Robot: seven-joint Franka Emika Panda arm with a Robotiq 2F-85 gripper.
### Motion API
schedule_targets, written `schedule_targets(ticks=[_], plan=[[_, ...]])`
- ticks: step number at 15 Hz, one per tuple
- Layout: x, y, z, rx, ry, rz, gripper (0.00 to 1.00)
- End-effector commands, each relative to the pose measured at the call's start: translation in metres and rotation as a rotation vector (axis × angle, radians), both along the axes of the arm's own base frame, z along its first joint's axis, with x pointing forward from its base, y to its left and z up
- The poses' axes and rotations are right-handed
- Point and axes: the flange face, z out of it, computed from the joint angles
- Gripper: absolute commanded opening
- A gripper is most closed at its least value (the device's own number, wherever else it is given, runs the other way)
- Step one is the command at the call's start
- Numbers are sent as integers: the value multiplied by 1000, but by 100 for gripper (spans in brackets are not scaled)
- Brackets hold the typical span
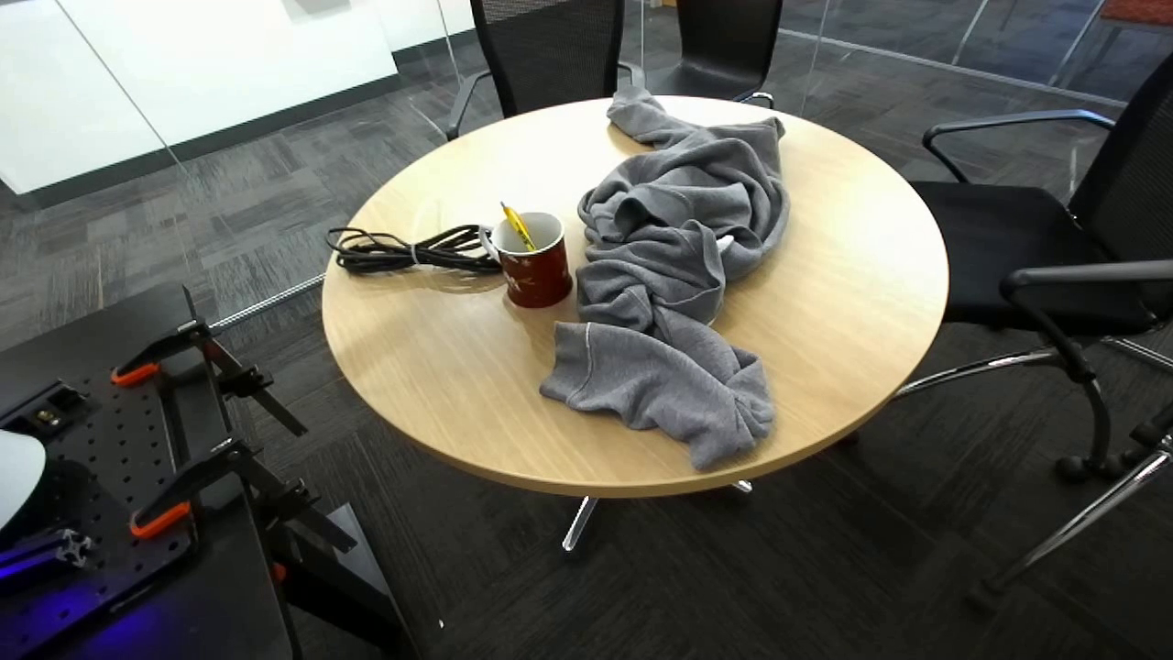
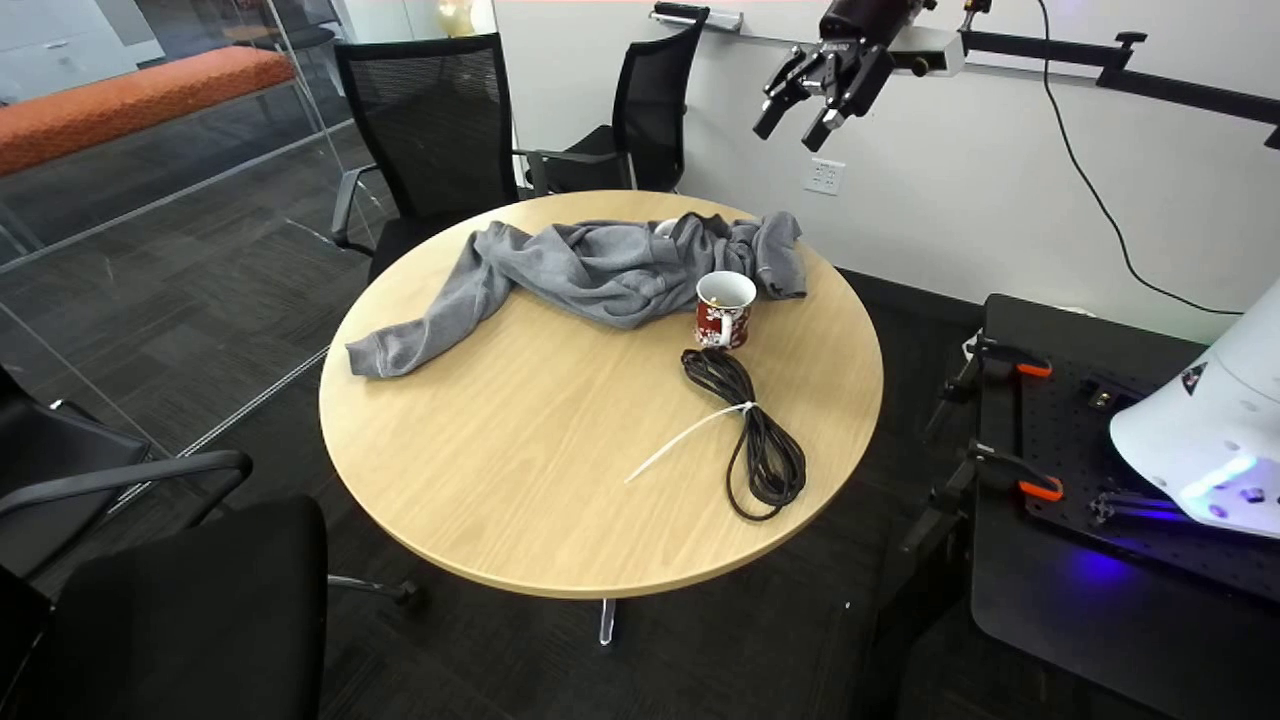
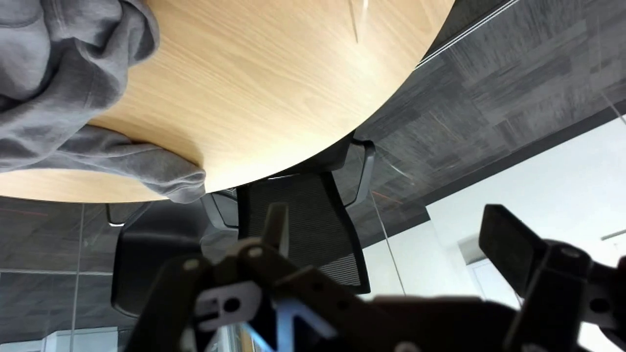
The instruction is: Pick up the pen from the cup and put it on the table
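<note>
A yellow pen (image 1: 518,227) stands tilted in the dark red cup (image 1: 539,280), its upper end above the rim. The cup (image 2: 708,325) shows in both exterior views, upright on the round light-wood table (image 1: 440,367), between cable and cloth. In an exterior view only a small yellow bit shows inside the cup. My gripper (image 2: 790,133) is open and empty, high above the table's far edge, well apart from the cup. In the wrist view the fingers (image 3: 386,220) are wide apart with nothing between them. There the table (image 3: 254,73) shows; cup and pen are out of view.
A crumpled grey cloth (image 1: 678,229) lies beside the cup. A black coiled cable (image 2: 770,450) with a white tie (image 2: 690,438) lies by its handle side. Black chairs (image 1: 1008,247) stand round the table. The robot base (image 2: 1220,430) is on a black stand with clamps (image 2: 1015,475).
</note>
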Motion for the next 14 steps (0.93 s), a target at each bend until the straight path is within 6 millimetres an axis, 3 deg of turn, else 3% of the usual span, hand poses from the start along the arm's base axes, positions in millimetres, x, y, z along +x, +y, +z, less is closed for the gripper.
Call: schedule_targets(ticks=[1, 6, 8, 14], plan=[[13, -6, -10, 18, -59, 88, 100], [7, -16, -26, 132, -135, 252, 100], [6, -25, -31, 119, -81, 235, 100], [1, -24, -36, 111, -86, 218, 100]])
